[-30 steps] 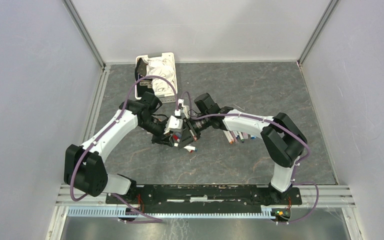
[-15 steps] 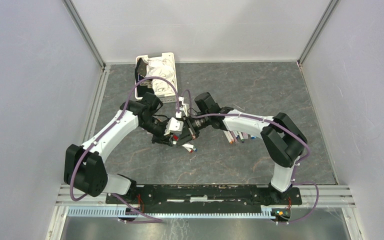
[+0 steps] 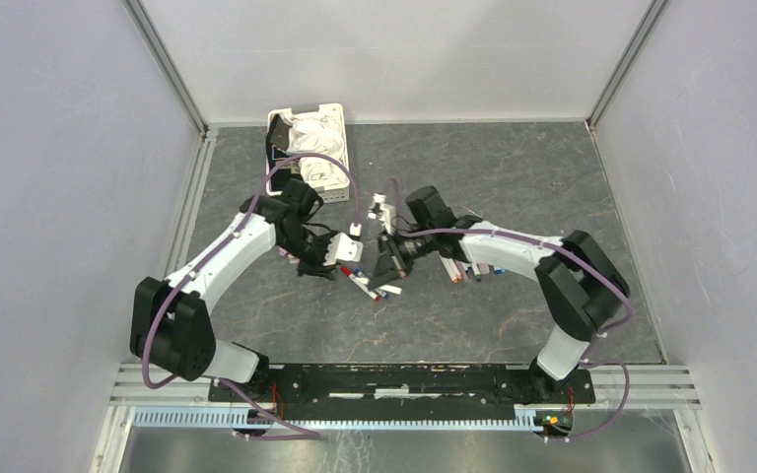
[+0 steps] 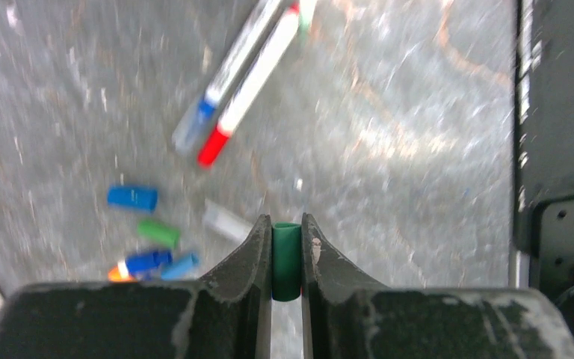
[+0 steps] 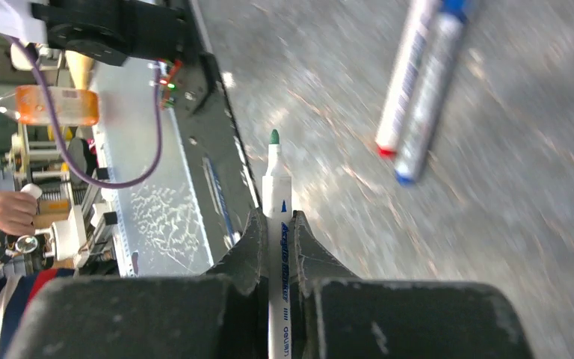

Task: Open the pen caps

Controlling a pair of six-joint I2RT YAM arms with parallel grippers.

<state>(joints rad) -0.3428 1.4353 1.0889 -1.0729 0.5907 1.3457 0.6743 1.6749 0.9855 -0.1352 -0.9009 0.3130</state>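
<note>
My left gripper [image 4: 287, 221] is shut on a short green pen cap [image 4: 287, 262], held upright between its jaws a little above the table. My right gripper [image 5: 275, 217] is shut on a white-barrelled pen [image 5: 276, 179] whose bare green tip [image 5: 273, 137] points away from the jaws. In the top view the left gripper [image 3: 347, 258] and right gripper [image 3: 387, 264] hang a short way apart over the table's middle. Two capped pens [image 4: 247, 75], one blue and one red, lie side by side below them. Several loose caps [image 4: 132, 197] lie in a cluster to the left.
A white slotted basket [image 3: 333, 187] with crumpled white material stands at the back left. More pens [image 3: 468, 268] lie in a row under the right forearm. White walls enclose the grey table on three sides.
The two grippers, joined at the pen a second ago, have pulled apart: the left kept the green cap, the right went right with the pen, its tip now bare.
</note>
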